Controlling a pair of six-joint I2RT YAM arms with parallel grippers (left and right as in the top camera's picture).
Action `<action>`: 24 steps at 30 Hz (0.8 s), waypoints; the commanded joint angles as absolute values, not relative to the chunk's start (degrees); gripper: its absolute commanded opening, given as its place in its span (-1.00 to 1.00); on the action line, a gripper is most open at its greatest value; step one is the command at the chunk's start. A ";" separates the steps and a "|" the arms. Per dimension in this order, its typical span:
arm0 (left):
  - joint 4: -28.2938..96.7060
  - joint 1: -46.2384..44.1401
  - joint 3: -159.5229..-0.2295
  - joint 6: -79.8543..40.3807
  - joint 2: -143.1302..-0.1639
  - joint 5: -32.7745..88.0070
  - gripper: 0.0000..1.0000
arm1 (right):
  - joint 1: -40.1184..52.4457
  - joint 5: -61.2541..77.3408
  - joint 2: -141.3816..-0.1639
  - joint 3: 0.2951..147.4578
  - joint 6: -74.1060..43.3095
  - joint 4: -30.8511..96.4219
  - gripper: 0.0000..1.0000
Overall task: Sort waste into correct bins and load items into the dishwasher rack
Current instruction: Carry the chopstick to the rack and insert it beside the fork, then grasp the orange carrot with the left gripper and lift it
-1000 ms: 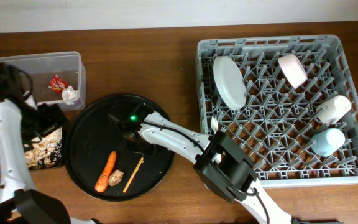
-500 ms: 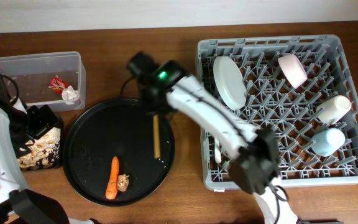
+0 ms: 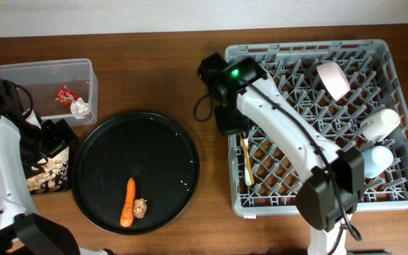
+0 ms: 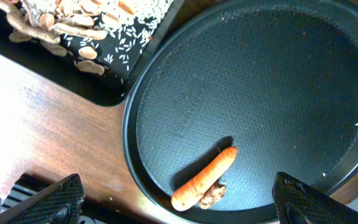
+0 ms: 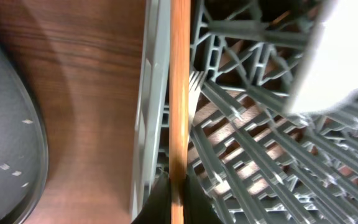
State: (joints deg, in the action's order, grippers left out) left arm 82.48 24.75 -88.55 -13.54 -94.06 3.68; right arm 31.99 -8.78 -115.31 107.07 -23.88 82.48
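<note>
Carefully, with my right gripper point(image 5: 179, 204) pinching the wooden stick point(image 5: 179, 93), I'd clear the rack point(image 3: 296, 47) wall before releasing; left gripper point(image 4: 176, 202) hangs spread.

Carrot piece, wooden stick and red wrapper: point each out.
carrot piece point(image 3: 127, 203), overhead view, middle of its length.
wooden stick point(image 5: 179, 93), right wrist view, upper shaft.
red wrapper point(image 3: 65, 94), overhead view, its centre.

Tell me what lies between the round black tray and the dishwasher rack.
Only a bare strip of wooden table separates the round black tray from the dishwasher rack; nothing rests on it. The overhead view shows this.
</note>
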 commanded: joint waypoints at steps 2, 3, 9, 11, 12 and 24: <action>82.08 24.53 -88.20 -14.09 -93.76 4.08 0.93 | 29.82 -6.81 -114.96 99.15 -24.91 76.90 -0.92; 82.06 24.53 -88.20 -14.09 -93.76 4.10 0.93 | 29.82 -6.22 -114.96 98.26 -24.88 75.55 -0.86; 82.06 24.51 -88.20 -14.06 -93.76 4.12 0.94 | 29.87 -6.26 -112.68 101.47 -24.86 74.74 -0.30; 81.87 24.25 -88.20 -13.17 -93.76 4.60 0.94 | 29.87 -6.28 -108.14 103.98 -24.36 74.78 -0.29; 81.78 23.55 -88.20 -12.91 -93.76 4.75 0.94 | 29.74 -6.57 -104.60 105.36 -24.23 74.76 -0.29; 77.41 0.51 -66.50 -13.56 -93.76 4.78 0.95 | -6.07 -1.87 -88.86 98.32 -15.81 86.89 0.74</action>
